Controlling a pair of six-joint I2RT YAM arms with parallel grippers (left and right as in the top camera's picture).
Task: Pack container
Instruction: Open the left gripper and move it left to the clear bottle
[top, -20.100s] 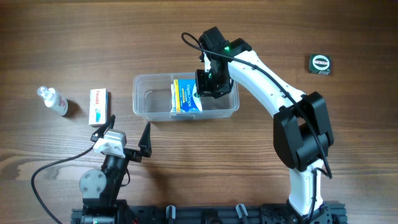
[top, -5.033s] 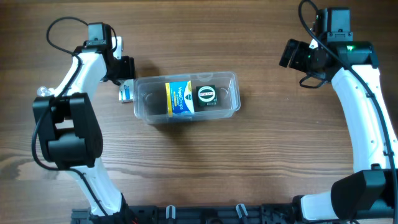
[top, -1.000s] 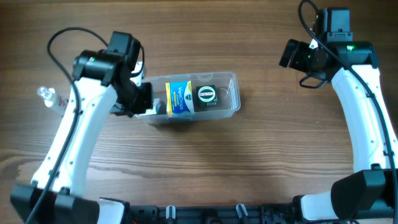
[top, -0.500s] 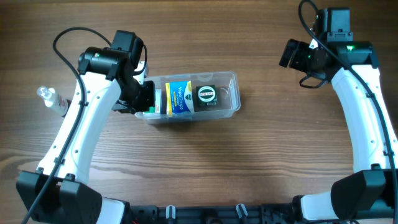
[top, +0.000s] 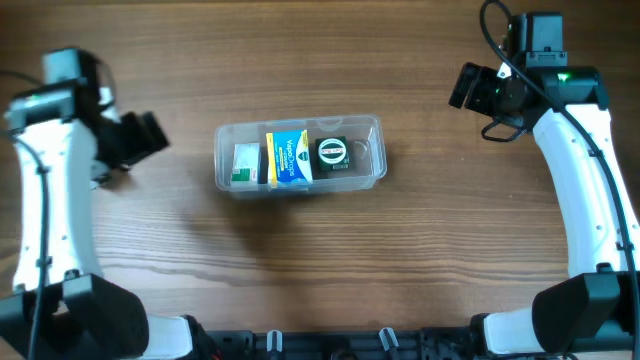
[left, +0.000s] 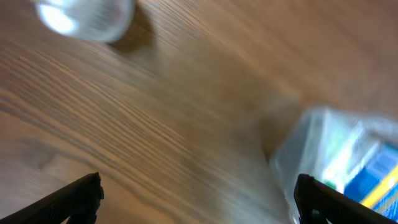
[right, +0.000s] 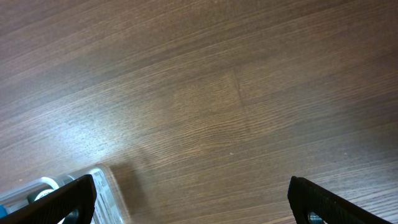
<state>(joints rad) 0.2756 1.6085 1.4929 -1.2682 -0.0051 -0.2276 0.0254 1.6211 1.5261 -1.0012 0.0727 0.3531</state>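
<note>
The container (top: 372, 170), a clear rectangular tub, sits mid-table. Inside it lie a small white and green box (top: 245, 163) at the left end, a blue and yellow box (top: 288, 157) and a black square box with a round white label (top: 333, 152). My left gripper (top: 140, 135) hovers left of the tub, open and empty. In the blurred left wrist view its fingers (left: 79, 196) stand wide apart over bare wood, with the container (left: 329, 149) at the right edge. My right gripper (top: 470, 90) hangs open and empty at the far right, with the container's corner (right: 93, 186) low on the left of its view.
A small clear bottle (left: 84, 15) stands on the wood at the top left of the left wrist view; in the overhead view the left arm covers it. Bare wooden table (top: 320, 270) lies in front of the tub.
My left gripper opened, let go of the small white and green box inside the container's left end, and pulled back to the left. The right arm has risen and moved away from the tub.
</note>
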